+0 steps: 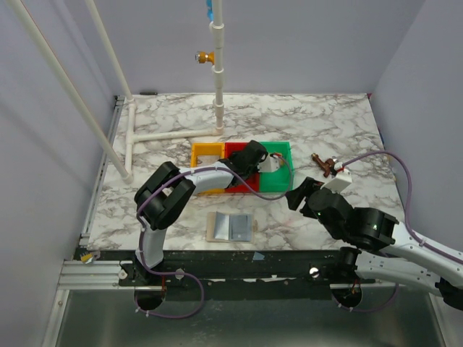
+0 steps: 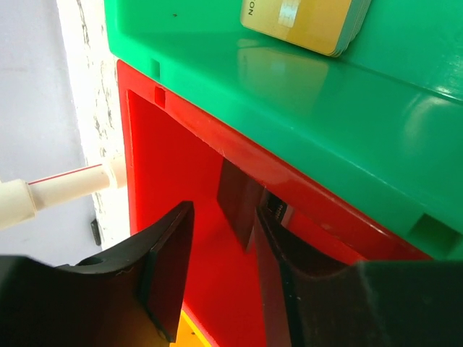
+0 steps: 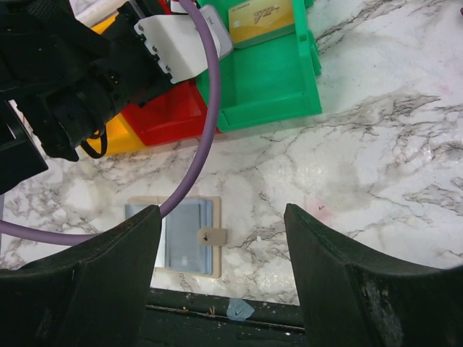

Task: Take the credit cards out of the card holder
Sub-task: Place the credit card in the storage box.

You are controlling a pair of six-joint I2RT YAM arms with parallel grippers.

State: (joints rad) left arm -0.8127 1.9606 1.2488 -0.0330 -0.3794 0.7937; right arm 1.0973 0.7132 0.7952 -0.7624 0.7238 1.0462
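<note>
Red tray [image 2: 166, 159] has the black card [image 2: 237, 191] leaning on its wall, left pincer [image 2: 223, 210] spread over it. Tan card [image 2: 304, 22] lies in the green tray [image 2: 289, 94]. Holder [image 1: 230, 226] lies open on the tabletop [image 1: 325, 116], long axis crosswise, toward the near edge. Right pincer [image 3: 222, 213], spread and empty, looks better placed.

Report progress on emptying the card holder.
Done: a tan card lies in the green tray and a dark card leans in the red tray. In hand: nothing; the left hand is open over the red tray, the right hand open above the table. Left: the card holder lies open; whether a card is inside is unclear.
</note>
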